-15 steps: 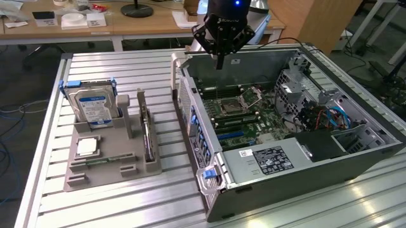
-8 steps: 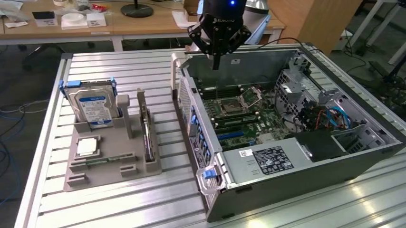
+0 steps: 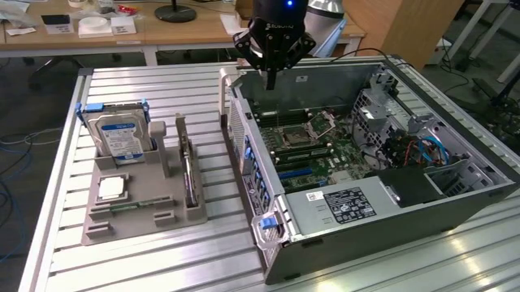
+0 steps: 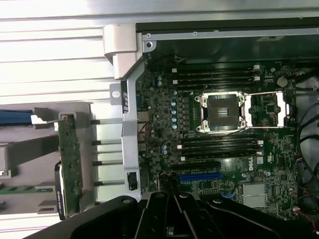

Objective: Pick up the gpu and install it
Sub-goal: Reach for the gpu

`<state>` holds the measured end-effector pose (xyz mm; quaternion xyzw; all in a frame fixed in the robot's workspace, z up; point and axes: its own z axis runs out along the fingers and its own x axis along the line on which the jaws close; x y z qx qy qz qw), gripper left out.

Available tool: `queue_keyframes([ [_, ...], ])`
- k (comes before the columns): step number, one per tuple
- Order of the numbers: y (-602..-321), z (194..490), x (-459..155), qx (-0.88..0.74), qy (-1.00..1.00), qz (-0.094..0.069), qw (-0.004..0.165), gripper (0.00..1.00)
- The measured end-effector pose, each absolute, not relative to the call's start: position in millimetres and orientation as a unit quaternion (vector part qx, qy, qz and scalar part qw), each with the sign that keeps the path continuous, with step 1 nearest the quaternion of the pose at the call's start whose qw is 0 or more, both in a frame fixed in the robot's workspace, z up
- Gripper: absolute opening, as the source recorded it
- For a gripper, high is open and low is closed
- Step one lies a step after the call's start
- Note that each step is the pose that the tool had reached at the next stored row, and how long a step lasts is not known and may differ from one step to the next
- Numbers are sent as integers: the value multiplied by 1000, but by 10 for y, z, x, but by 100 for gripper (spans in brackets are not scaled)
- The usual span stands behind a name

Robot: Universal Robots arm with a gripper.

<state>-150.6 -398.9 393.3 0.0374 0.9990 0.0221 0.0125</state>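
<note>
The gpu point(image 3: 189, 176) stands on its edge in a slot of the grey holder point(image 3: 138, 228), on the exterior view's left of the computer case. In the wrist view the gpu point(image 4: 70, 159) is a green board with a silver bracket at one end. My gripper point(image 3: 271, 80) hangs shut and holding nothing over the case's back corner, well apart from the gpu. Its black fingers point(image 4: 167, 209) meet over the motherboard point(image 4: 164, 124).
The open computer case point(image 3: 422, 213) lies on its side on the slatted metal table point(image 3: 154, 91). A hard drive point(image 3: 120, 137), a square chip point(image 3: 112, 187) and a memory stick point(image 3: 130, 207) also sit in the holder. Desks stand behind the table.
</note>
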Motion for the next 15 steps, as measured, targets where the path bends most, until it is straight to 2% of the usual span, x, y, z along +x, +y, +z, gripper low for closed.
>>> queue_keyframes([
  [15,-3988,3933,-1679,37,999,22,12,11],
])
